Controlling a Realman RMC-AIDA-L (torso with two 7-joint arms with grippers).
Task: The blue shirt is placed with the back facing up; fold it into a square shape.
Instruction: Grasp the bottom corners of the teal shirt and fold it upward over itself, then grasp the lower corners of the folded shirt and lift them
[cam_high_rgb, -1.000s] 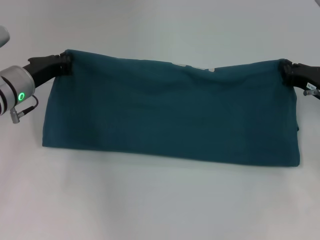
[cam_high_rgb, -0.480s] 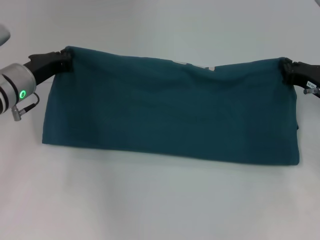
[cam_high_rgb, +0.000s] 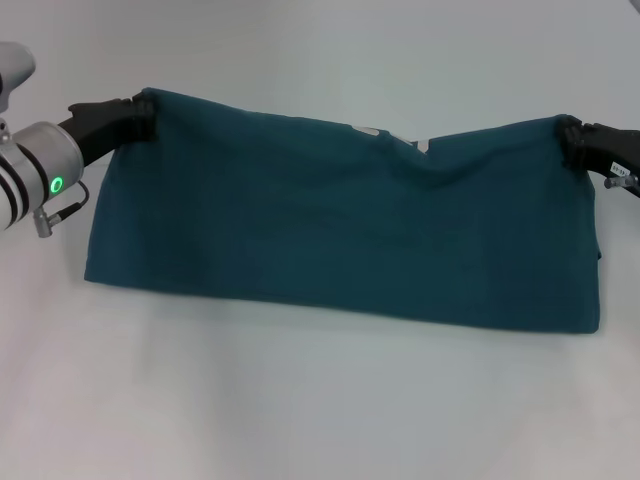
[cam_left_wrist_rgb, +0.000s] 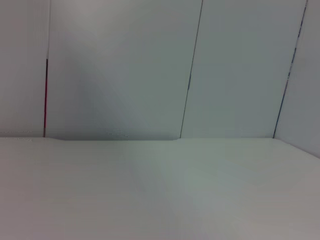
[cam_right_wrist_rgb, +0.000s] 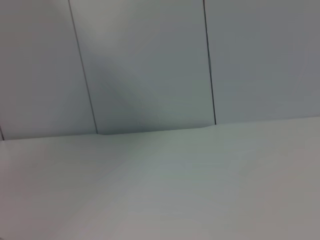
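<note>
The blue shirt (cam_high_rgb: 340, 225) is a wide dark teal band across the head view, lifted along its far edge and sagging in the middle, where small white marks (cam_high_rgb: 372, 132) show. Its near fold lies on the white table (cam_high_rgb: 300, 400). My left gripper (cam_high_rgb: 146, 105) is shut on the shirt's far left corner. At the far right corner, my right gripper (cam_high_rgb: 567, 135) is shut on the cloth too. Neither wrist view shows the shirt or any fingers, only table and wall.
The white table spreads all around the shirt, with bare surface in front and behind. Grey wall panels (cam_left_wrist_rgb: 190, 70) with seams (cam_right_wrist_rgb: 209, 60) stand beyond the table's far edge.
My left gripper has moved right and slightly up with its corner, so the held edge sags more in the middle. The right gripper has stayed where it was.
</note>
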